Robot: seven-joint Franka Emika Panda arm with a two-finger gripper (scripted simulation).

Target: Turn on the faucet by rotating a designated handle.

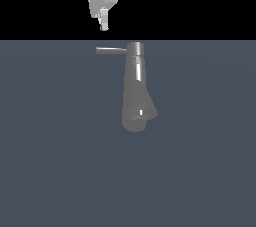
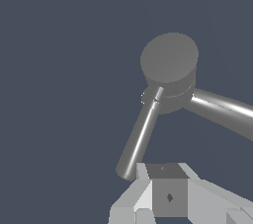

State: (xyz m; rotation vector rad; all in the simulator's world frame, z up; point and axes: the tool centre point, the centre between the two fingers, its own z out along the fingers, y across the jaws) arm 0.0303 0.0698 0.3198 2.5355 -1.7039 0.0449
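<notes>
The grey metallic faucet (image 1: 136, 88) stands in the middle of the exterior view, with a narrow cylindrical top and a wider flared body. The handle (image 1: 111, 50), a thin grey rod, sticks out from the faucet's top toward the exterior view's left. My white gripper (image 1: 104, 24) hangs above the handle's free end, apart from it, with its fingers together and nothing held. In the wrist view the faucet's round top (image 2: 169, 60) shows, and the handle (image 2: 141, 136) runs from it toward my gripper (image 2: 165, 191). The handle's tip is close beside the fingers.
A flat dark blue-grey floor (image 1: 60, 161) lies all around the faucet. In the wrist view the thicker faucet body (image 2: 222, 112) extends away from the round top, on a different side from the handle.
</notes>
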